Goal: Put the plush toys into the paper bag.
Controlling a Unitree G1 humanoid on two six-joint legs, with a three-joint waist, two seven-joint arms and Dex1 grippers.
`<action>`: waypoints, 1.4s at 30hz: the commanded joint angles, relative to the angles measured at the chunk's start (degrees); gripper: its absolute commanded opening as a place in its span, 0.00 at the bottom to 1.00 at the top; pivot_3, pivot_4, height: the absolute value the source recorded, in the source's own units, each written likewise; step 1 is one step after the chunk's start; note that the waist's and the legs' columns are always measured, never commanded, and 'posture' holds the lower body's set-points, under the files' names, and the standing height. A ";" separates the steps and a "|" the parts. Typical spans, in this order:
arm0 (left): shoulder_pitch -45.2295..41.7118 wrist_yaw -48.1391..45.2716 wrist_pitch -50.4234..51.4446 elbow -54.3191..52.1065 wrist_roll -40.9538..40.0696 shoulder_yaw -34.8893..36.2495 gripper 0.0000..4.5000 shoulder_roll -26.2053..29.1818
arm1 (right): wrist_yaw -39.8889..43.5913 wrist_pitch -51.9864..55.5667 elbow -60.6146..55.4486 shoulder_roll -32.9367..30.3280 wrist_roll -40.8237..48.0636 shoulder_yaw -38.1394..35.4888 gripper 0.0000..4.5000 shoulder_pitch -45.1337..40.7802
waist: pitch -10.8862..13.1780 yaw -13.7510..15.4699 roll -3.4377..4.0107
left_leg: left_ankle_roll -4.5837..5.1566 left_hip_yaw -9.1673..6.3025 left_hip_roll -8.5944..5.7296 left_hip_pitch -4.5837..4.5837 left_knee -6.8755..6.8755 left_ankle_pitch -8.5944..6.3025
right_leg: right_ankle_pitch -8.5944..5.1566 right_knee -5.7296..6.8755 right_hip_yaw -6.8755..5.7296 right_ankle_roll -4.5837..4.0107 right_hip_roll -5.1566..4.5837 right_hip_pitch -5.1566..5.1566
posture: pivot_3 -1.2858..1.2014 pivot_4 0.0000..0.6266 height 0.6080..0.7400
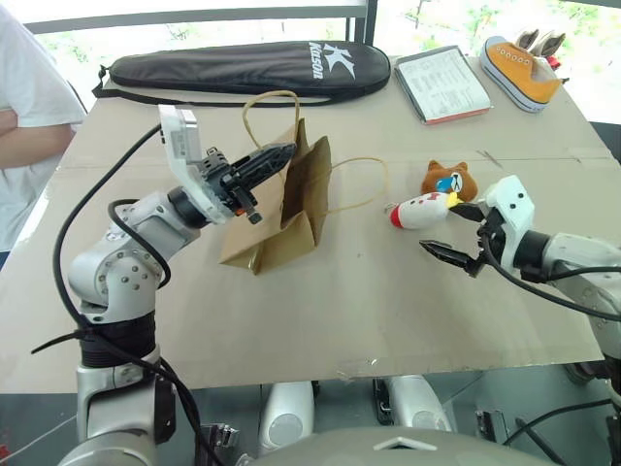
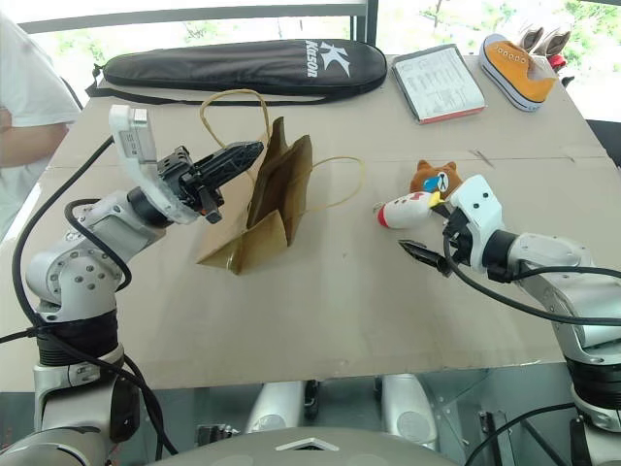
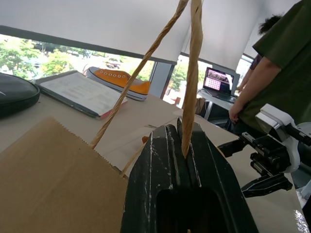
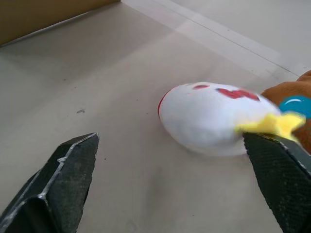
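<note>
Left eye view: left pincer [image 1: 277,156] clamps the paper bag [image 1: 291,209] handle; right pincer [image 1: 454,238] gapes near both plush toys [image 1: 437,197].

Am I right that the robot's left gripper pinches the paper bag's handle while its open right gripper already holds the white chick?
Not quite. The right gripper holds nothing: the right wrist view shows the white chick lying on the table between its open fingers, ungripped. The left gripper does pinch the paper bag's handle.

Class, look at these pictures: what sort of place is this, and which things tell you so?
Probably an office or lab room by large windows. A cardboard-covered table carries a paper bag and test items, a laptop sits on a desk behind, and people stand watching.
</note>
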 commanded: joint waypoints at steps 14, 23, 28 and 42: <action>1.32 0.75 -2.44 -3.59 1.18 0.04 0.00 -1.08 | -6.36 -16.17 27.11 9.67 -17.45 12.05 0.99 -13.71 | 0.01 -0.19 0.02 | 0.00 0.01 0.00 0.01 0.05 0.00 | 0.01 0.05 0.02 0.00 0.03 -0.01 | 0.52 0.24 1.00; 3.32 1.75 -3.11 -5.38 0.96 1.11 0.00 -0.90 | -7.79 -23.19 34.56 17.08 -20.03 11.43 0.24 -17.87 | 0.02 -0.18 0.03 | 0.00 0.01 0.01 0.01 0.06 0.00 | 0.02 0.09 0.02 0.01 0.03 -0.01 | 0.52 0.24 1.00; 4.02 2.50 -3.05 -6.51 0.07 1.61 0.00 -0.87 | -0.79 -20.69 21.08 14.97 -11.32 6.66 0.01 -13.31 | 0.03 0.14 0.05 | 0.00 -0.02 0.01 -0.05 0.05 0.00 | 0.02 0.07 -0.03 0.01 0.01 -0.01 | 0.52 0.24 1.00; 1.61 1.73 -2.12 -6.91 -0.23 0.30 0.00 -0.20 | 4.02 -20.27 12.86 9.01 -9.04 6.50 0.01 -26.68 | 0.06 -0.23 0.09 | 0.00 0.02 0.04 0.00 0.07 0.00 | 0.02 0.09 0.01 0.00 0.04 -0.03 | 0.52 0.24 1.00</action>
